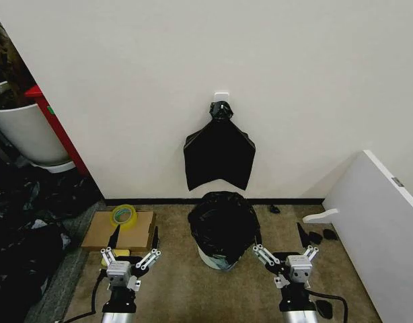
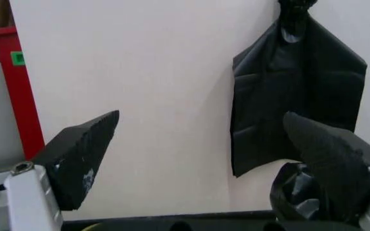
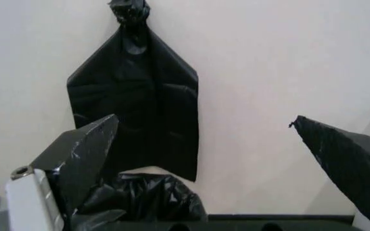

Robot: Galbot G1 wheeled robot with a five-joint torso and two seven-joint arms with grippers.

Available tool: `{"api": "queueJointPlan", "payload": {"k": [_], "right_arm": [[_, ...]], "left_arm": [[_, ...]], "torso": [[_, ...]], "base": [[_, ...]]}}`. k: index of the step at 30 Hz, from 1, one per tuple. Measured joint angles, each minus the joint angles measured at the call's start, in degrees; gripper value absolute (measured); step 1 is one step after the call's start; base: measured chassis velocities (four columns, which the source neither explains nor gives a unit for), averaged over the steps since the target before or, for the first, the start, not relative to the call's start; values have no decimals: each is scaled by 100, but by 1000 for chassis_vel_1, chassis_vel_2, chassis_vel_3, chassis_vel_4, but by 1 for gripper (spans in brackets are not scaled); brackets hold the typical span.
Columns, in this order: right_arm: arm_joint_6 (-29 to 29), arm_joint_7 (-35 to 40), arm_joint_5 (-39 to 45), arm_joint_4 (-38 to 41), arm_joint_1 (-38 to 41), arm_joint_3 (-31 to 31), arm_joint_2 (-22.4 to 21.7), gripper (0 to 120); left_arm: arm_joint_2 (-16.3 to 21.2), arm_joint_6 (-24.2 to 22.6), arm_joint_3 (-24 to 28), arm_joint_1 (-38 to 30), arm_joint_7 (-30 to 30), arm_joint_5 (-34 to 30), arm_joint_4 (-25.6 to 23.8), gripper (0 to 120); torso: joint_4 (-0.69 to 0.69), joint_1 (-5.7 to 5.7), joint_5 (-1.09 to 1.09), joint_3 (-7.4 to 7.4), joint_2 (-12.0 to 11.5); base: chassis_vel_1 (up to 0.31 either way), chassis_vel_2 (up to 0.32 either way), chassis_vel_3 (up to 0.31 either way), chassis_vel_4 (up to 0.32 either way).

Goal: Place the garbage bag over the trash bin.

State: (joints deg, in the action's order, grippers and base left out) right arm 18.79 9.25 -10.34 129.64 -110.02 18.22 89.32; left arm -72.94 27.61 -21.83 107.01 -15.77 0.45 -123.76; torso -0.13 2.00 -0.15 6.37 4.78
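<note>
From the head view, the garbage bag (image 1: 223, 222) is draped over the trash bin (image 1: 215, 259), which stands on the carpet in the middle of the scene, close to the far wall. Only the bin's pale lower part peeks out at the near side under the glossy wrinkled film. The left gripper (image 1: 130, 256) hovers near and to the left of the bin, jaws spread wide and empty; the right gripper (image 1: 285, 259) mirrors it on the right, also released with nothing between its fingers. Both stand apart from the bag. On the wall above hangs a bunch of flat black bags (image 1: 219, 153) knotted at the top. A cardboard box (image 1: 119, 232) with a roll of yellow tape (image 1: 124, 214) lies to the left.

In the left wrist view, the fingers (image 2: 82, 154) gape with bare wall between them; a corner of the crinkled bag shows beside the far finger.

In the right wrist view, the released fingers (image 3: 79, 156) frame the hanging bunch, with the bag's crumpled top low between them.

The film looks very light, limp and slick, likely to slide or billow when tugged, and thin enough to tear on a fingertip. A pinch on a gathered fold at the hem, near the rim on each side, seems the surest hold
</note>
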Motion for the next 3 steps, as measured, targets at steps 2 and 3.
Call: {"api": "queueJointPlan", "payload": {"k": [2,3], "right_arm": [[-9,9,3,-23,-1,-16,-5,100],[-18,14,6,-43,-1,-32,-10,100]], "left_arm": [[2,-1,5,8,-7,0,-9,100],[3,-1,8,10,-13,3,-11,100]], "torso": [[0,0,0,0,0],[0,0,0,0,0]], "base": [[0,0,0,0],[0,0,0,0]]}}
